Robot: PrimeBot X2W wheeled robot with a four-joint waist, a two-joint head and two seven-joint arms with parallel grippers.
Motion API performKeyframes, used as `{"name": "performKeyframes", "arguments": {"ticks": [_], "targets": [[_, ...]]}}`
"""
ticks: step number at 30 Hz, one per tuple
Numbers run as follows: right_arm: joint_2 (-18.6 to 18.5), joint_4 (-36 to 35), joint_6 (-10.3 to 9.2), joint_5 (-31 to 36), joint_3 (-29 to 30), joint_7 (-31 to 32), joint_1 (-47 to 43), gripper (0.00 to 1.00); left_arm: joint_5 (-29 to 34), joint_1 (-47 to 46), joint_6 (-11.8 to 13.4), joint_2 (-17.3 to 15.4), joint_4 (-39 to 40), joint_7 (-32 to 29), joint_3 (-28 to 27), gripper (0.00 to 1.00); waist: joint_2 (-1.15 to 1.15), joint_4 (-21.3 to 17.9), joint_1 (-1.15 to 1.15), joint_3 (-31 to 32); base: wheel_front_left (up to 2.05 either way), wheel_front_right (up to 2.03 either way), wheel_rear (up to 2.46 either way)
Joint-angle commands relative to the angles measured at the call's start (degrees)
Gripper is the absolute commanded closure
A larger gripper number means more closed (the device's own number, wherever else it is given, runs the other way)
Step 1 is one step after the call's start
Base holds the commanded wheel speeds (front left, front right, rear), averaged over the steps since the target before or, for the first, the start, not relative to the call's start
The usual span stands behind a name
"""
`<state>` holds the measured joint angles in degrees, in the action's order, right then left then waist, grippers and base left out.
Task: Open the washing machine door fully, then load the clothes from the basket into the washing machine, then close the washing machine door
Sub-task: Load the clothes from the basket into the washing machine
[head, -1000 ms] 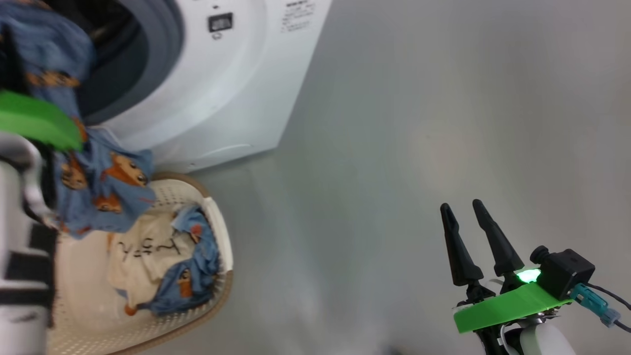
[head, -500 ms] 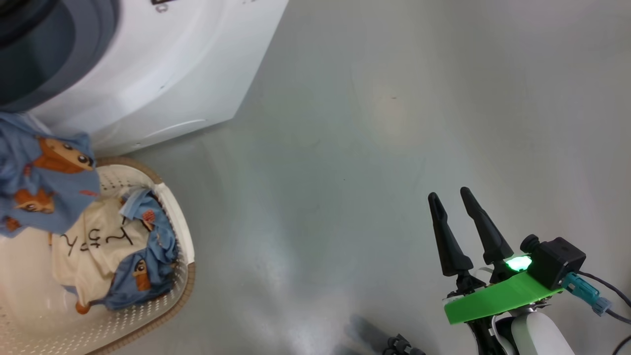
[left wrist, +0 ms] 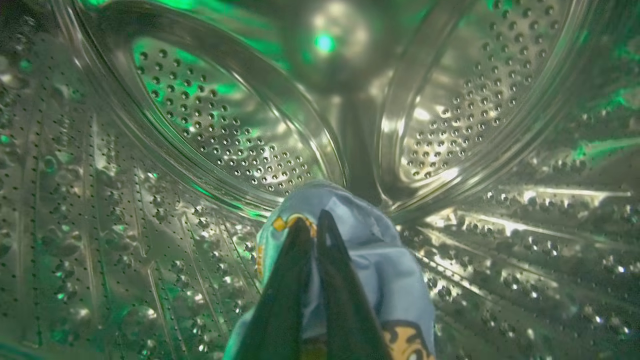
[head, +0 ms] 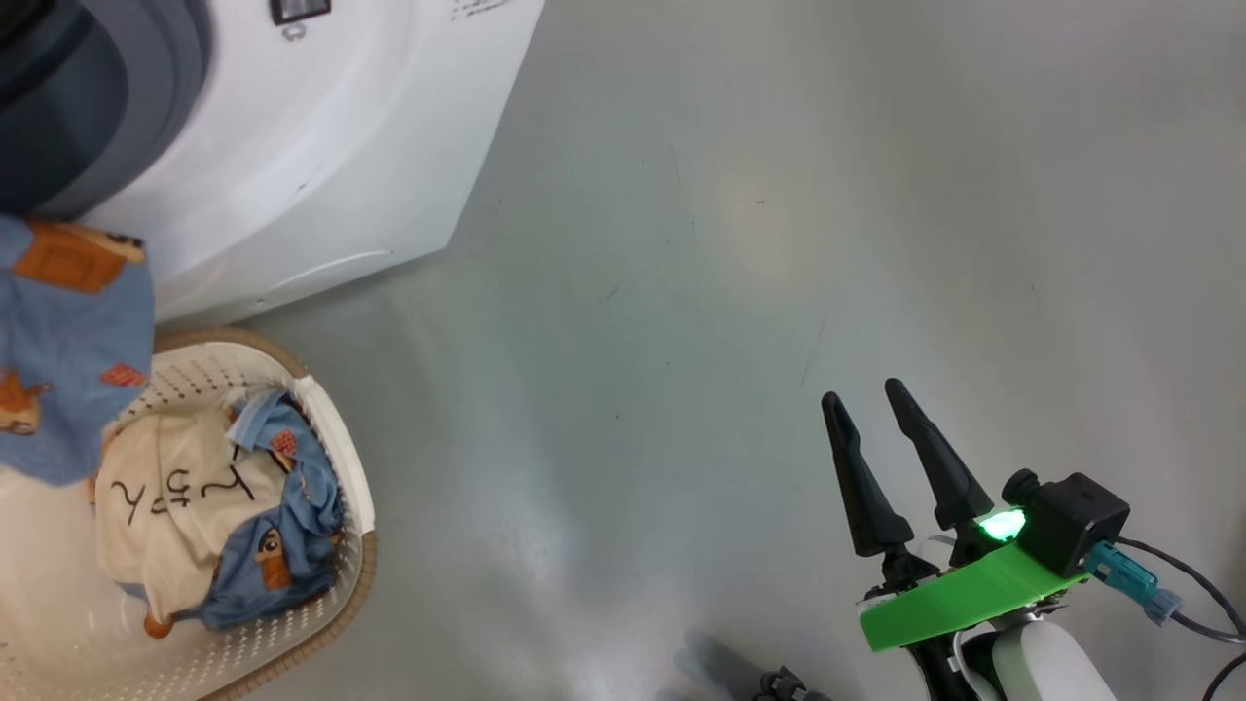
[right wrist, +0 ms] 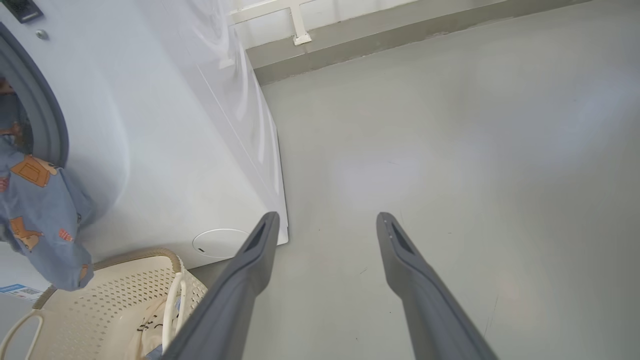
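Observation:
The white washing machine (head: 321, 146) stands at the upper left, its grey gasket (head: 156, 107) ringing the opening. In the left wrist view my left gripper (left wrist: 312, 220) is inside the steel drum (left wrist: 210, 125), shut on a light blue printed garment (left wrist: 380, 260). The rest of that garment (head: 68, 360) hangs out of the opening over the basket (head: 336, 467). More clothes lie in the basket: a cream garment with black scribbles (head: 175, 497) and blue cloth (head: 282, 545). My right gripper (head: 861, 393) hovers open over bare floor, far right of the basket. The washing machine door is out of view.
Grey floor (head: 681, 292) stretches right of the machine. In the right wrist view, a wall base (right wrist: 400, 30) runs behind the machine (right wrist: 165, 140). A cable (head: 1188, 604) trails from my right wrist. Something small and dark (head: 779, 682) lies at the bottom edge.
The head camera has swung, shifting the machine and basket left. The hanging blue garment has gone further into the opening. The right gripper stays open.

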<state>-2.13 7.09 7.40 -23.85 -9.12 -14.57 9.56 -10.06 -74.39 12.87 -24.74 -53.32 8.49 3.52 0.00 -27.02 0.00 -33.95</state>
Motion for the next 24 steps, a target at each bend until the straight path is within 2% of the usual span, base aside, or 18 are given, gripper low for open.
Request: {"name": "performKeyframes", "arguments": {"ticks": [1,2,3,4,6,7,8,9,17,24], "targets": [[-0.8,-0.9,0.09,0.3,-1.5,-0.4,-0.8,0.0,0.9,-0.5,0.1,-2.9,0.4,-0.2,-0.1,1.0,0.0,0.0,0.0,0.4,0.0,0.0,0.0],[-0.8,-0.9,0.09,0.3,-1.6,-0.4,-1.0,0.0,0.9,-0.4,0.0,-2.8,-0.6,-0.4,0.1,1.0,0.0,0.0,0.0,0.5,0.0,0.0,0.0],[-0.8,-0.9,0.09,0.4,-1.6,-0.4,-1.0,0.0,0.9,-0.3,-0.1,-2.7,-1.4,-0.2,0.4,0.93,0.0,0.0,0.0,0.6,0.0,0.0,0.0],[-0.8,-0.9,0.09,0.4,-1.6,-0.4,-1.1,0.0,1.0,-0.2,-0.2,-2.5,-2.2,-0.2,0.7,0.78,0.0,0.1,0.0,0.8,0.0,0.0,0.0],[-0.8,-0.8,0.09,0.5,-1.4,-0.4,-1.3,0.0,1.0,0.1,-0.8,-1.7,-3.9,-0.7,1.4,0.54,0.0,0.4,0.0,1.1,0.0,0.0,0.0],[-0.8,-0.8,0.09,0.6,-1.2,-0.4,-1.4,0.0,1.0,0.2,-1.0,-1.2,-4.6,-0.9,1.7,0.28,0.0,0.6,0.0,1.3,0.0,0.0,0.0],[-0.8,-0.7,0.09,0.7,-1.1,-0.4,-1.5,0.0,0.9,0.3,-1.2,-0.8,-5.4,-1.3,1.9,0.09,0.0,0.8,0.0,1.5,0.0,0.0,0.0],[-0.8,-0.7,0.09,0.8,-1.0,-0.4,-1.5,0.0,0.8,0.3,-1.1,-0.4,-6.0,-1.4,2.0,0.0,0.0,1.0,0.0,1.7,0.0,0.0,0.0],[-0.8,-0.7,0.09,1.2,-0.9,-0.4,-1.4,0.0,1.4,0.5,0.0,2.7,-9.3,-0.4,4.1,0.0,0.0,3.2,0.0,3.7,0.0,0.0,0.0],[-0.8,-0.6,0.09,1.6,-0.5,-0.4,-1.7,0.0,1.8,1.2,2.6,5.9,-11.3,1.0,5.6,0.0,0.0,5.5,0.0,5.3,0.0,0.0,0.0]]}}
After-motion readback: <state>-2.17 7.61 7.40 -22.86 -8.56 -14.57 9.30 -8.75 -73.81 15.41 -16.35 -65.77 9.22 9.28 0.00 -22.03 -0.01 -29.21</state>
